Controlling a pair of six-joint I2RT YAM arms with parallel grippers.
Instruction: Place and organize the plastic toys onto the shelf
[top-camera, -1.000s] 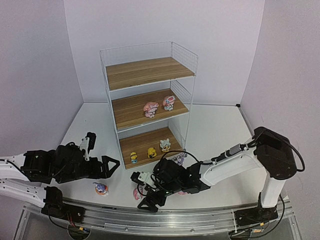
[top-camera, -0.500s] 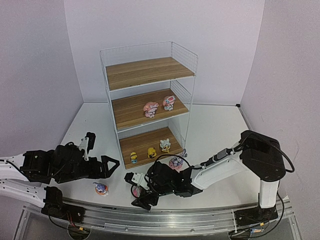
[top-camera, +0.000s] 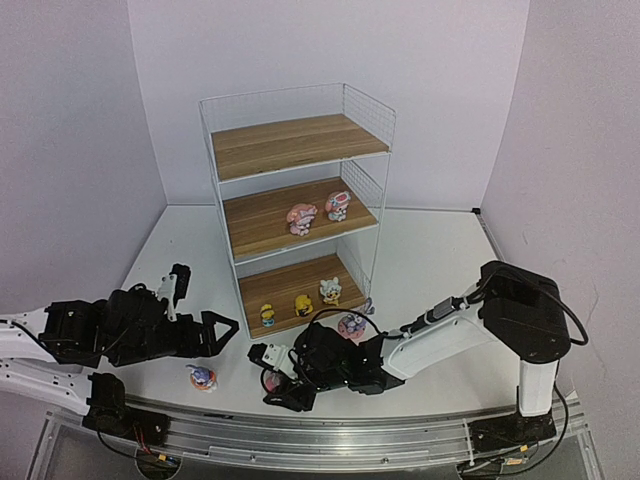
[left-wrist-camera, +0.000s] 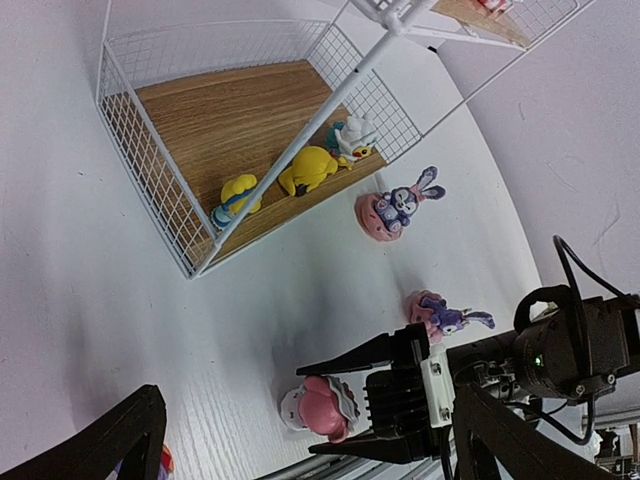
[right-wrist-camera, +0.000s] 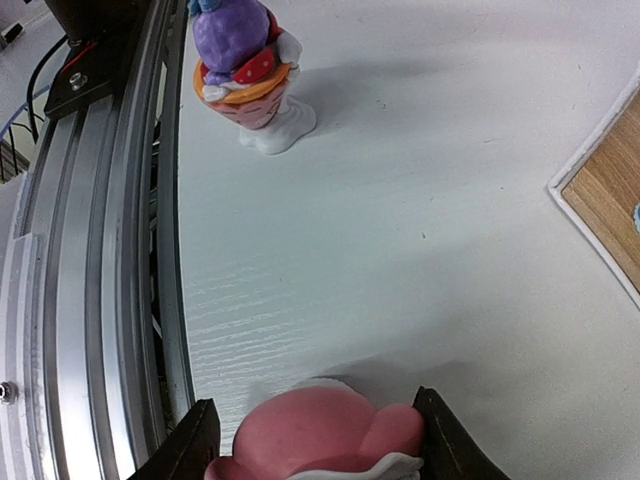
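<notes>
Reaching low | right gripper (top-camera: 276, 386) pinches pink figure (left-wrist-camera: 322, 410) | left gripper (top-camera: 228, 337) agape

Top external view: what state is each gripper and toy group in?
Left gripper: open, holding nothing.
Right gripper: fingers straddle the pink hatted toy, grip unclear.
Two pink figures: standing on the shelf's middle board.
Yellow/white toys: on the bottom board.
Purple bunnies: on the table.

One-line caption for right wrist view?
Right pincer clamps a pink toy on the white table; a purple toy stands near the metal rail.
</notes>
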